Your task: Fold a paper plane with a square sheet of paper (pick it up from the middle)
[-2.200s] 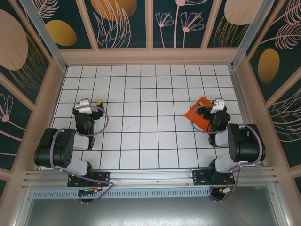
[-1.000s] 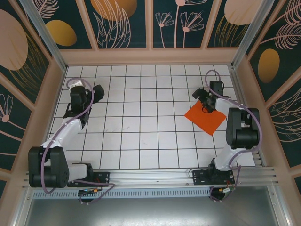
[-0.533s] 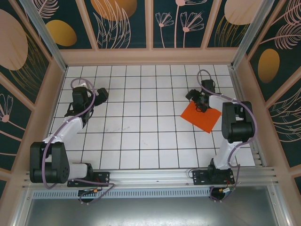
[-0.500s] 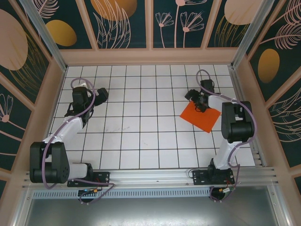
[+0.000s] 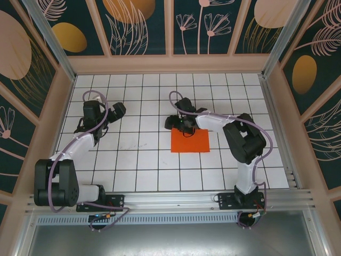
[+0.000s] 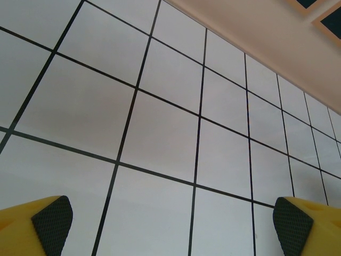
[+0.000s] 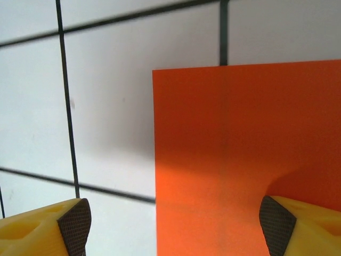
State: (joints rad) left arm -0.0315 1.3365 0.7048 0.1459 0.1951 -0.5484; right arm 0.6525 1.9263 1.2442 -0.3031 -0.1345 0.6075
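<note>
- Found the square sheet of paper (image 5: pixel 190 141) lying flat on the white grid table (image 5: pixel 144 165), near the middle and a little right of centre, with its edges roughly in line with the grid.
- Made out, from the right wrist camera, a faint straight line running down the orange-red sheet, and one corner plus a long edge set against bare white tile.
- Traced the right arm (image 5: pixel 234 136) reaching leftward over the table, ending in the right gripper (image 5: pixel 180 125) at the sheet's far edge.
- Saw its yellow fingers (image 7: pixel 279 226) spread wide apart and clamped on nothing: one above the paper, casting a shadow on it, the other above bare tile just beside the sheet's edge.
- Could not tell whether the finger over the paper actually touched it.
- Spotted the left gripper (image 5: pixel 115 110) well apart from the sheet, over the far-left tiles.
- Saw its dark pads (image 6: pixel 52 220) standing wide apart too, with nothing between them but white tiles and black grid lines.
</note>
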